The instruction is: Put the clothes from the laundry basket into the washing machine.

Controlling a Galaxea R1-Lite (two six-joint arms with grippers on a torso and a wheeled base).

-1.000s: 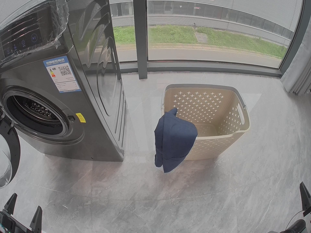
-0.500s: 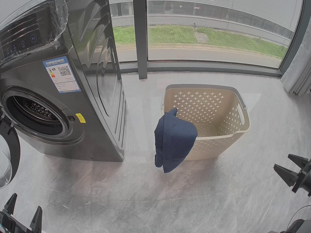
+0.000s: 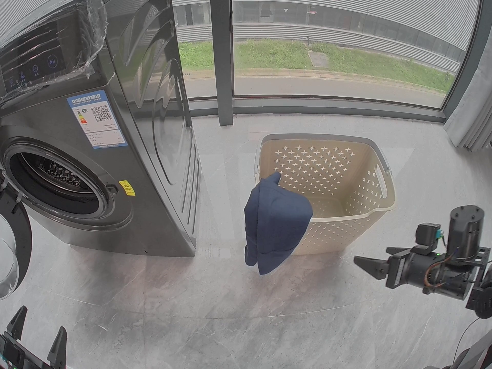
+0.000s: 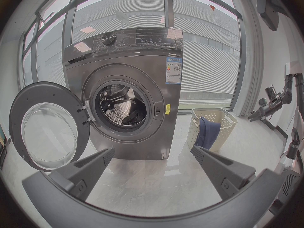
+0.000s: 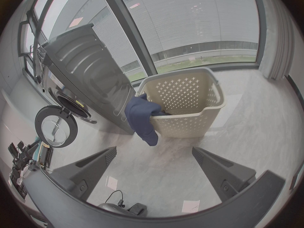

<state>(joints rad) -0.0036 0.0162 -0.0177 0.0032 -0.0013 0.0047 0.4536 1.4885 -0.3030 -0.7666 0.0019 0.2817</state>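
The navy garment (image 3: 274,221) hangs over the near-left rim of the laundry basket (image 3: 359,214), right of the open washing machine (image 3: 143,129). Near right, the right end effector (image 3: 374,261) gapes wide, empty. Near left, the left end effector (image 3: 40,325) is likewise spread and holds nothing.

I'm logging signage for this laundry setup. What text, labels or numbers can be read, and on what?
Nothing reads clearly.
Blue-topped label on the washing machine front: QR code, print too small.
Yellow sticker beside the drum opening: too small.
Control panel under plastic film: lit icons, no legible words.
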